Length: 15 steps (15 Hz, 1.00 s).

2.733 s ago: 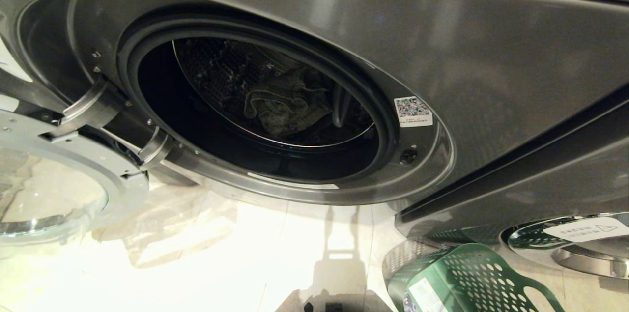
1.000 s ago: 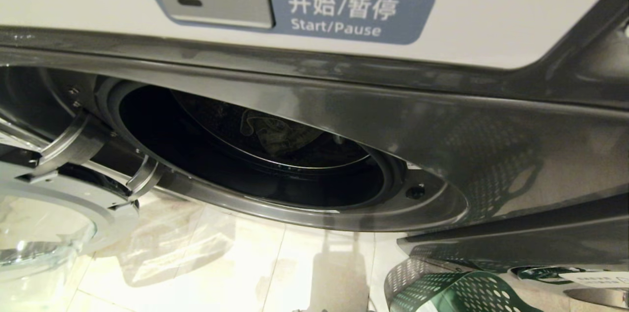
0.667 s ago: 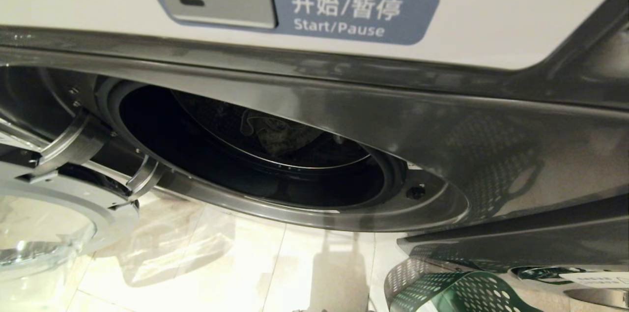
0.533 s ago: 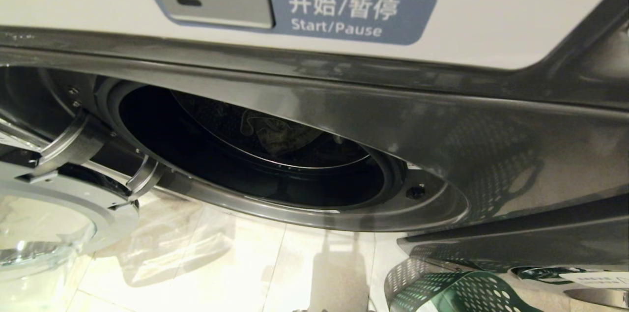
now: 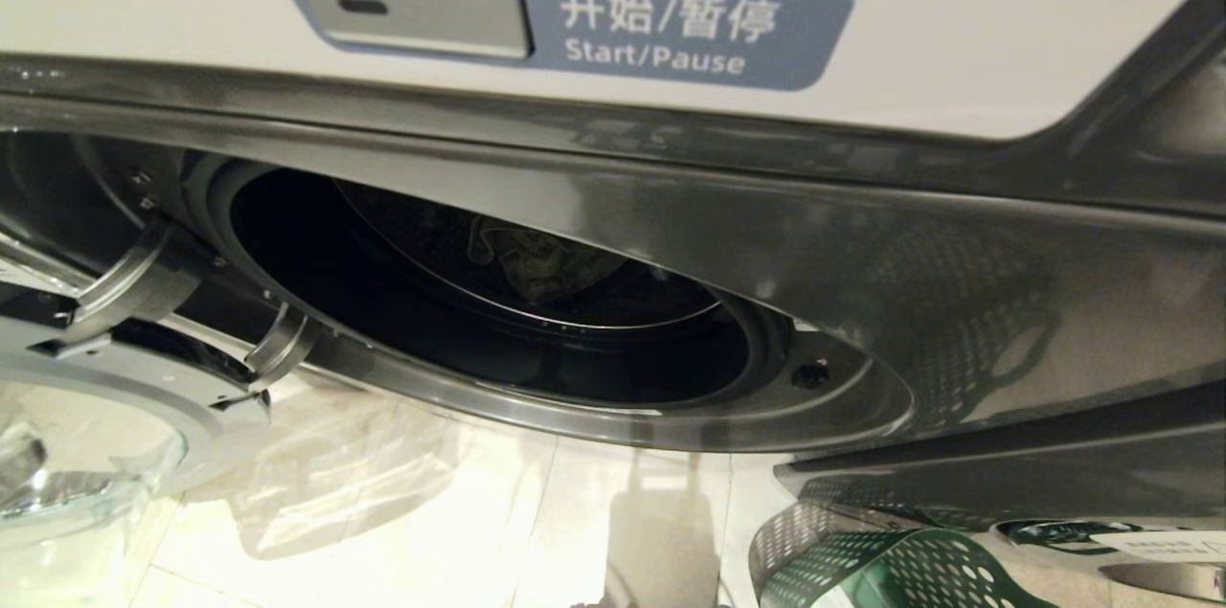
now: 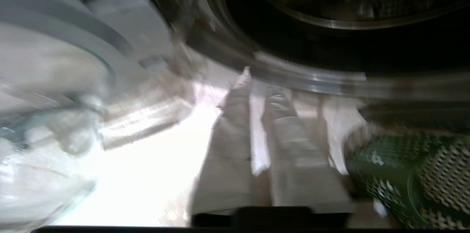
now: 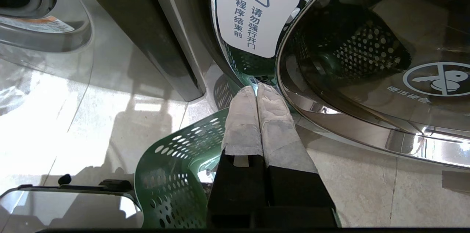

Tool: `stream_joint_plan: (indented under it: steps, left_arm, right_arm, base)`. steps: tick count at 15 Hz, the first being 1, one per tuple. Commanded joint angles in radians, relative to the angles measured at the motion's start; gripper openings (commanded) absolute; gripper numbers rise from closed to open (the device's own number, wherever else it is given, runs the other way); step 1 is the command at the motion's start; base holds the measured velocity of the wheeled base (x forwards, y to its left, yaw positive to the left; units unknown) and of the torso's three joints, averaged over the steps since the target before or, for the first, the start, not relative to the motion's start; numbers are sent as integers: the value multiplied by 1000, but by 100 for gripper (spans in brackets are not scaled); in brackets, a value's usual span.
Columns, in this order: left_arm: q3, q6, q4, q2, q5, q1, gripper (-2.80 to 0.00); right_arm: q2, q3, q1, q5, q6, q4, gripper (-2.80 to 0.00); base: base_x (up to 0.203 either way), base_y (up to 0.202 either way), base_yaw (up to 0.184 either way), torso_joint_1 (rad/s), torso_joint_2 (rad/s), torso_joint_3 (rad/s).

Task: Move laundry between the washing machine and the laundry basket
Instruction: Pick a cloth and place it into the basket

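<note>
At the far left of the head view the washing machine's open door point(image 5: 91, 436) hangs on its metal hinges point(image 5: 153, 278), its glass bowl low over the pale tiled floor point(image 5: 460, 522). Just right of the hinges gapes the round opening of the washing machine point(image 5: 862, 292); deep inside the drum point(image 5: 536, 273) lies a crumpled piece of laundry point(image 5: 532, 258), pale and patterned, well back from the rim. Above the opening runs a white panel with a blue Start/Pause label point(image 5: 661, 24) and a silver button point(image 5: 412, 10) to its left.

Neither arm shows in the head view. In the left wrist view, which is blurred, the left pincer point(image 6: 257, 79) points toward the lower rim of the opening, its cloth-wrapped fingers point(image 6: 235, 130) slightly spread with a narrow gap between them, pinching nothing.

At the lower right sits the green perforated laundry basket point(image 5: 891, 574), near the machine's front. The right pincer point(image 7: 257, 88) hangs over the basket's rim, fingers pressed together and empty, beside a second machine's closed door point(image 7: 367, 60) bearing a white warning sticker point(image 7: 253, 16).
</note>
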Motion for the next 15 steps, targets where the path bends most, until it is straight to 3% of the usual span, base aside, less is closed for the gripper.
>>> stream_joint_plan:
  steps: [1, 3, 4, 10, 15]
  left_arm:
    - [53, 2, -30, 175, -41, -10, 0]
    - [115, 108, -74, 167, -108, -60, 0]
    - [116, 124, -75, 177, -119, -91, 0]
    - [104, 185, -20, 387, -123, -274, 0]
    - [30, 191, -51, 596, -196, -375, 0]
  right_arm:
    - [1, 0, 1, 1, 0, 0, -280]
    - [1, 0, 0, 1, 0, 0, -280]
    - [1, 0, 0, 1, 0, 0, -280]
    - [0, 0, 0, 1, 0, 0, -280]
    - [1, 0, 0, 1, 0, 0, -280]
  base:
    - [0, 0, 0, 0, 0, 0]
    - [0, 0, 0, 0, 0, 0]
    - [0, 0, 0, 0, 0, 0]
    - [0, 0, 0, 0, 0, 0]
    - [0, 0, 0, 0, 0, 0]
